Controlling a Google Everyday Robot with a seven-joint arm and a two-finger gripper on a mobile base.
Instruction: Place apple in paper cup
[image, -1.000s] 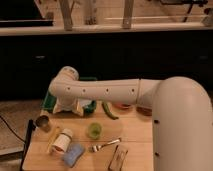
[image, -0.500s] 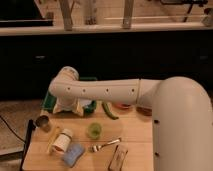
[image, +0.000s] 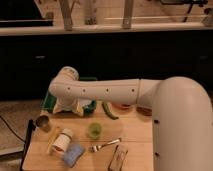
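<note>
The white paper cup (image: 63, 139) lies on its side at the front left of the wooden table (image: 135, 137). An orange-red round shape (image: 121, 106), which looks like the apple, peeks out from under my arm at the back of the table and is mostly hidden. My gripper (image: 68, 106) hangs at the back left, over a green tray (image: 47, 104). It is well to the left of the apple and behind the paper cup.
A small dark metal cup (image: 43, 122) stands left of the paper cup. A small green cup (image: 93, 130) stands mid-table, with a long green vegetable (image: 110, 111) behind it. A fork (image: 105, 145), a blue sponge (image: 74, 154) and a brown bar (image: 118, 159) lie at the front. Another reddish thing (image: 145, 111) lies under my arm.
</note>
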